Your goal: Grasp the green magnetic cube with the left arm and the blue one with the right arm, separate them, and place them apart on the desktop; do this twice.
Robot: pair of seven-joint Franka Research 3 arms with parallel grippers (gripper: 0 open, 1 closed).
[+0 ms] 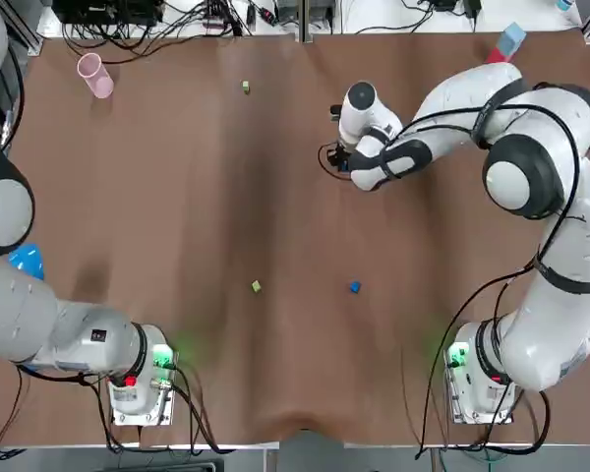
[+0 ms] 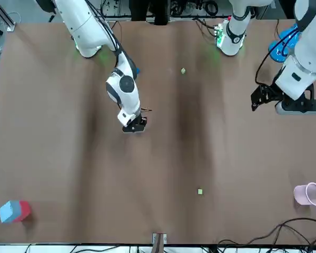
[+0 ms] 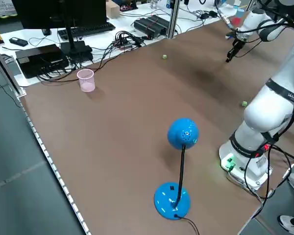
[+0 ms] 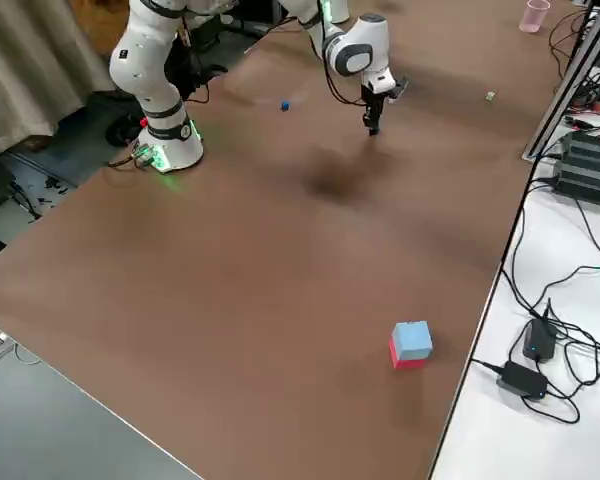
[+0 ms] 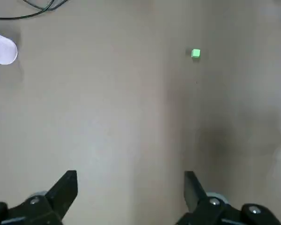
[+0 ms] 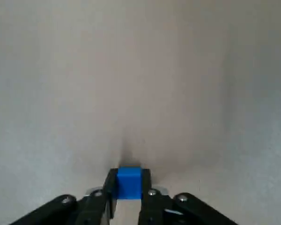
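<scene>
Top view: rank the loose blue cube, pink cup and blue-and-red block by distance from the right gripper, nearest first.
1. Loose blue cube, toward the robot from the right gripper.
2. Blue-and-red block, far right corner.
3. Pink cup, far left corner.

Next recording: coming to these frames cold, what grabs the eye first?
The right gripper, stretched out to mid-table, is shut on a small blue cube. Three more cubes lie scattered apart on the brown desktop: a green cube and a second blue cube nearer the arms' bases, and a far green cube over toward the pink cup. The left gripper hangs open at the robot's left side of the table.
</scene>
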